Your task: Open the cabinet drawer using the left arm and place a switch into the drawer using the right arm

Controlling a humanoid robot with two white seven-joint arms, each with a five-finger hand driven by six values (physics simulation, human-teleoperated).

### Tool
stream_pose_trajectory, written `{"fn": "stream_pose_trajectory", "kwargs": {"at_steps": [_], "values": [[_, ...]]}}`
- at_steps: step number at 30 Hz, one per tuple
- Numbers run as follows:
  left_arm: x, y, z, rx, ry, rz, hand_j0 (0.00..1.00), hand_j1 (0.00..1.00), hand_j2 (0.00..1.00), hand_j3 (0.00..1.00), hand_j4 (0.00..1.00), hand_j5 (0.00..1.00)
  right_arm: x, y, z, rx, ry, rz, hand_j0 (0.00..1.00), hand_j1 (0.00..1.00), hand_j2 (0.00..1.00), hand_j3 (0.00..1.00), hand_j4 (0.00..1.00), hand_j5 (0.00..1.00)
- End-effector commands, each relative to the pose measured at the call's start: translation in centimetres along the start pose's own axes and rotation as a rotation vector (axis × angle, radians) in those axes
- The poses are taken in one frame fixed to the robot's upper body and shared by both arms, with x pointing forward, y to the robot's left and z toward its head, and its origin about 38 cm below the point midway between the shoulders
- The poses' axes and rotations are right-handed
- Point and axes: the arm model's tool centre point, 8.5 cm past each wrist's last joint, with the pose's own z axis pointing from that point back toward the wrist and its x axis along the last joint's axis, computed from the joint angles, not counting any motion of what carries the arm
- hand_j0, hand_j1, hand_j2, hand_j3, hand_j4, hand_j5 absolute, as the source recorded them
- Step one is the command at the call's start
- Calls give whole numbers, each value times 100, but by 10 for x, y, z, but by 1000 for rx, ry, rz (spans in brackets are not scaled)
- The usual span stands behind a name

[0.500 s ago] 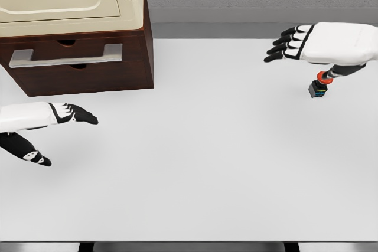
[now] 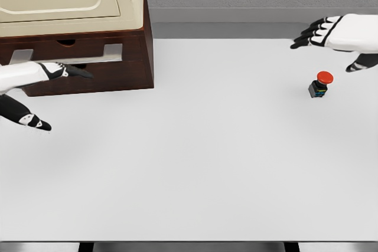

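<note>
A: Status on the drawer?

B: Shut, as far as I can tell. Left hand [image 2: 41,72] reaches in from the left edge, fingers extended flat and pressed together, thumb dropped away below. Fingertips overlap the drawer handle [image 2: 112,52] line in the head view. No wrap around the bar yet.

A: Handle axis?

B: Horizontal, a flat metal bar running across the drawer front [image 2: 100,74], so it runs roughly the way the fingers point. I reckon the hand has to hook it and pull toward the robot.

A: Cabinet?

B: Dark brown wood-look cabinet [image 2: 144,39], back left of the table [image 2: 195,163], with a cream, smooth-moulded top. Table is plain white, matte.

A: Switch?

B: The switch [image 2: 319,85] stands upright on the table, right side, well apart from the cabinet. Red mushroom cap, small black boxy base. Rigid plastic, I'd guess.

A: Right hand?

B: Right hand [image 2: 339,35] hovers above and behind the switch, fingers spread loosely, holding nothing. Switch lies just below and toward the robot from the palm. It's the nearer hand by far.
</note>
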Motion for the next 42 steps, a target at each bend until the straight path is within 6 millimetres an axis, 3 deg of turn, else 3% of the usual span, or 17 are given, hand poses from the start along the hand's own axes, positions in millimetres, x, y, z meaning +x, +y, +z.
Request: {"fn": "stream_pose_trajectory", "kwargs": {"at_steps": [1, 3, 5, 13, 20, 25, 30, 42], "values": [[-7, 0, -8, 17, 42, 64, 100, 100, 100, 100, 100, 100, -4, 7, -1, 14, 10, -23, 100, 100, 100, 100, 100, 100], [-8, 4, -13, 33, 54, 80, 100, 100, 100, 100, 100, 100, -12, 15, -1, 24, 25, -48, 100, 100, 100, 100, 100, 100], [-22, 7, -8, 57, 87, 97, 100, 100, 100, 100, 100, 100, -20, 21, 0, 39, 52, -62, 100, 100, 100, 100, 100, 100], [-48, 6, -8, 77, 175, 110, 100, 100, 100, 100, 100, 100, -25, 42, -22, 95, 56, -75, 100, 100, 100, 100, 100, 100], [-58, 3, -6, 65, 231, 111, 100, 100, 100, 100, 100, 100, -33, 53, -38, 129, 81, -78, 100, 100, 100, 100, 100, 100], [-60, 1, -9, 63, 235, 108, 100, 100, 100, 100, 100, 100, -43, 74, -43, 185, 112, -105, 100, 100, 100, 100, 100, 100], [-74, 0, -4, 79, 269, 133, 100, 100, 100, 100, 100, 100, -48, 77, -49, 195, 127, -112, 100, 100, 100, 100, 100, 100], [-74, -11, -10, 38, 263, 119, 100, 100, 100, 100, 100, 100, -61, 83, -59, 215, 165, -134, 100, 100, 100, 100, 100, 100]]}}
